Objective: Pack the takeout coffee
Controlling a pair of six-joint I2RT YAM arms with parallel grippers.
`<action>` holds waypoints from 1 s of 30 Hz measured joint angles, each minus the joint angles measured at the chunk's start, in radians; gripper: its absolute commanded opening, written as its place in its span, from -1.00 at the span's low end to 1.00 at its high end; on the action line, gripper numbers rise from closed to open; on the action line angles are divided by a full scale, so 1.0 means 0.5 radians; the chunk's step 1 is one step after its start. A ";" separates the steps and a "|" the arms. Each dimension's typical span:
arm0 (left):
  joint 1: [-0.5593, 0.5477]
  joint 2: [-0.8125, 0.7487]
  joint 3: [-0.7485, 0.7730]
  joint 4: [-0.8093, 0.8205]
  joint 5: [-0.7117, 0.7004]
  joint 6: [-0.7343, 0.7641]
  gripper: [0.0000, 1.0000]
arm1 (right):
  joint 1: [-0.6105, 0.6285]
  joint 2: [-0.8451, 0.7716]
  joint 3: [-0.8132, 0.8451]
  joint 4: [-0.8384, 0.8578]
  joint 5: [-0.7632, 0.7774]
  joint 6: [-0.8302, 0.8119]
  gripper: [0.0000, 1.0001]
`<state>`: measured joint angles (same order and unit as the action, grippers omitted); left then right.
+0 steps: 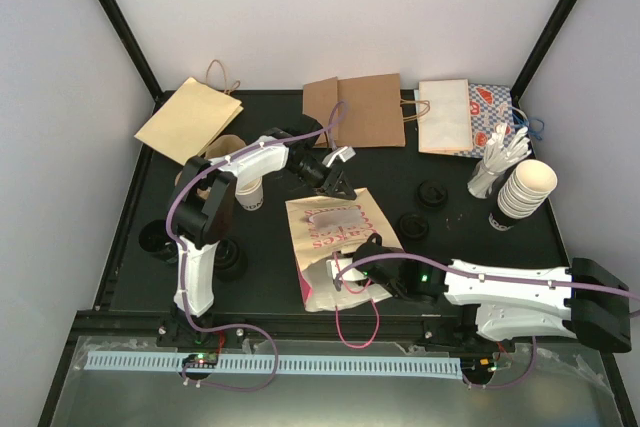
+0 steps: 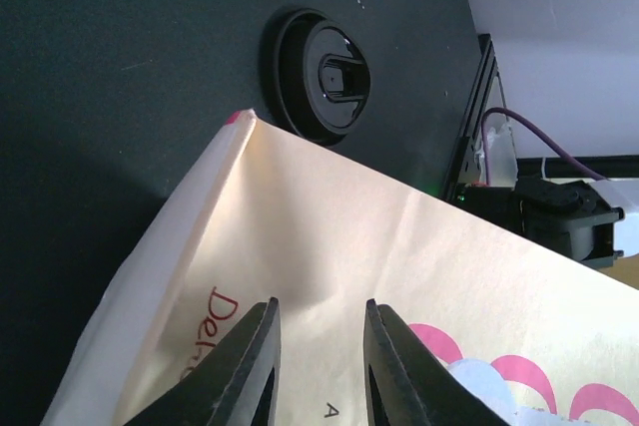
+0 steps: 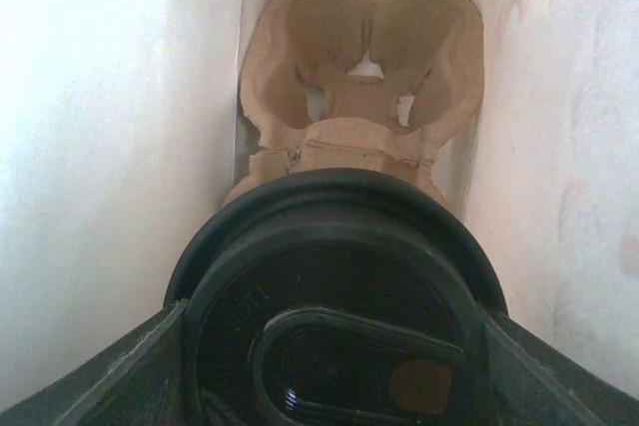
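Top external view, nearest first: the right gripper (image 1: 365, 267) is extended from the right, with its fingers inside the near, open end of a cream paper bag (image 1: 335, 237) with red print. The bag is laid lengthwise on the middle of the black worktop (image 1: 270, 287).

From the right wrist, the fingers are seen spread wide and closed on either side of a round black lid (image 3: 334, 286) inside the bag. Whatever sits under that lid is hidden by it. Deeper in, a brown pulp cup carrier (image 3: 364, 77) is seen against the bag's far end.

At that far end, the left gripper (image 1: 336, 185) is set on the paper. From the left wrist its fingers are seen nearly closed, with a narrow gap between them and the tips against the bag's upper face. Whether a fold of paper is pinched cannot be told.

The small white cup (image 1: 250, 192) is stood on the worktop outside the bag, just to its left, and is partly covered by the left arm. Loose lids (image 1: 430, 193), also black, are scattered on both sides of the bag.

Along the far edge, flat bags (image 1: 365, 112) in brown and white are laid down. A stack of cream cups (image 1: 525, 187) is placed at far right.
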<state>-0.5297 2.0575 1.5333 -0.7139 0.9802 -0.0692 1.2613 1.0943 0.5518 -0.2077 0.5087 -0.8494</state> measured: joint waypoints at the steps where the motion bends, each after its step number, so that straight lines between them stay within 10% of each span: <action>1: -0.002 0.000 0.000 -0.004 0.000 0.001 -0.50 | -0.008 0.022 0.024 -0.019 0.010 0.024 -0.03; 30: -0.009 -0.007 0.000 -0.020 -0.008 0.015 -0.51 | -0.167 0.327 0.398 -0.355 -0.063 0.211 -0.05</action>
<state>-0.5343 2.0541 1.5333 -0.7238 0.9764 -0.0616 1.1778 1.2575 0.7509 -0.3851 0.4770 -0.7437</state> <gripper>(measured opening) 0.246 0.703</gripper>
